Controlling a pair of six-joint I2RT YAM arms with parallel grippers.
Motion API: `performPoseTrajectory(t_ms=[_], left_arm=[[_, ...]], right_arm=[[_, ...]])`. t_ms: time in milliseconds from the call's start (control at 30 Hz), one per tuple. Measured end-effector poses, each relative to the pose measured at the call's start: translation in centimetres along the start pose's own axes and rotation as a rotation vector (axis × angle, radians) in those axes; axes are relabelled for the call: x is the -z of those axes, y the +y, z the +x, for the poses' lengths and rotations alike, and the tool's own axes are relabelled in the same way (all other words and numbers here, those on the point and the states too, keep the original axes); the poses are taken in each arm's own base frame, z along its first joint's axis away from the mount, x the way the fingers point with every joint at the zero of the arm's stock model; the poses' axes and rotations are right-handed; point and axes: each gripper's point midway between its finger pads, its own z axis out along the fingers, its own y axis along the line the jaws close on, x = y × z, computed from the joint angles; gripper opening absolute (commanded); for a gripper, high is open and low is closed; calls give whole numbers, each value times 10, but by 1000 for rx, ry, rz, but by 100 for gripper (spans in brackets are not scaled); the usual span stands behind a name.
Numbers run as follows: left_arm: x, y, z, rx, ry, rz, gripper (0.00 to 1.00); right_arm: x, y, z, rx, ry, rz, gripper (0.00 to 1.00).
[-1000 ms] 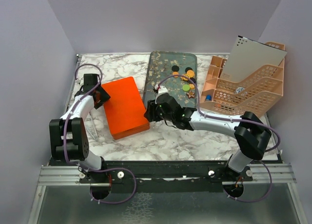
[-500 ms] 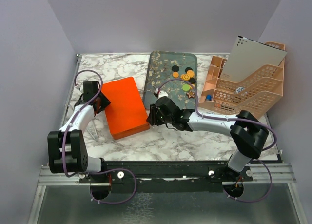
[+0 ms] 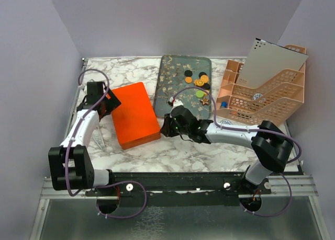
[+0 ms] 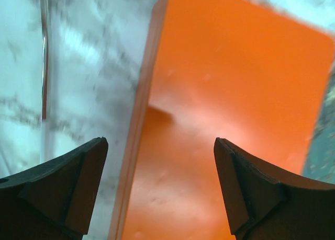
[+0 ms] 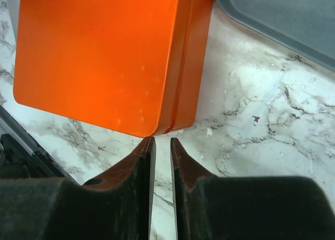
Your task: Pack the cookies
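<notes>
Top external: left arm outstretched, jaws spread above orange box; right jaws near-closed.

- Left arm: slim white links, bulky black joints, a purple cable looping alongside.
- Right arm: same white-and-black build, purple cable arcing above.
- Fingers: matte black, wedge-shaped, smooth-faced.
</notes>
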Motion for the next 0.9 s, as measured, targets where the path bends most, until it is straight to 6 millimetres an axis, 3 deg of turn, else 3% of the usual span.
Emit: performPoseTrajectory(t_ms=[200, 333, 700, 900], left_arm=[[2, -50, -84, -96, -148, 75, 93], [-12, -73, -115, -179, -190, 111, 93], [-89, -128, -126, -408, -62, 282, 94], [-109, -144, -120, -488, -3, 369, 94]], right_arm=[[4, -1, -2, 61, 5, 1, 34], [9, 2, -10, 112, -18, -13, 37], [15, 5, -17, 175, -38, -28, 43], [15, 6, -15, 203, -35, -33, 46]])
